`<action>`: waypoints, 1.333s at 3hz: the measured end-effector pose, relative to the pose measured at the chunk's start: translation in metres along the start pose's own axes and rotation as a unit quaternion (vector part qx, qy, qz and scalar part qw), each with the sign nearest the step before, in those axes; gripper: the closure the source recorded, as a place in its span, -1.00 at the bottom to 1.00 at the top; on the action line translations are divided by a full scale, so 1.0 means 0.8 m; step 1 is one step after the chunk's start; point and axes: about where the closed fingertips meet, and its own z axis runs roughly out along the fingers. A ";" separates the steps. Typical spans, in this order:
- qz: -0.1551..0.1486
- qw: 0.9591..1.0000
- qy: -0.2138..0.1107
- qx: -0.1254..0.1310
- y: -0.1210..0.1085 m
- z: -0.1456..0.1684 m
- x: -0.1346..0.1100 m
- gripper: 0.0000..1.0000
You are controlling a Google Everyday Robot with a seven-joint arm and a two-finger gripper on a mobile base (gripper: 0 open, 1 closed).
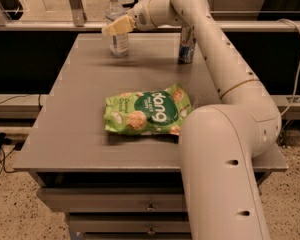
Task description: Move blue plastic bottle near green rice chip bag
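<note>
Currently, I have one camera view, which looks down on the grey table [75,114] from its near edge.

1. Gripper [116,27]: it is at the far left of the table, at about 11 o'clock from the table centre. Its tan tip overlaps the upper body of the blue plastic bottle [119,45]. I cannot tell whether the gripper is apart, together or clamped on the bottle. I also cannot tell whether it touches the bottle or only lies in front of it.

2. Blue plastic bottle: it stands upright on the table at 11 o'clock, near the far edge. Its white cap shows above the gripper.

3. Green rice chip bag [147,115]: it lies flat near the table centre, slightly toward 5 o'clock, with its lettering facing up. It is well apart from the bottle. The bottle lies at 11 o'clock from the bag.

4. Metal can [187,46]: it stands upright at 1 o'clock from the table centre, partly behind the arm [225,59].

5. Arm: it enters from the lower right, rises at 3 o'clock and reaches across the far edge to the bottle.

6. Drawers [115,201]: they sit under the table's near edge.
</note>
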 end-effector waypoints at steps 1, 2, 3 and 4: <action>0.037 0.999 -0.018 -0.013 0.007 0.013 -0.006 -0.19; 0.057 0.997 -0.032 -0.041 0.030 0.018 -0.020 0.43; 0.031 0.997 -0.052 -0.051 0.043 -0.008 -0.042 0.88; -0.014 0.994 -0.066 -0.082 0.075 -0.062 -0.055 1.00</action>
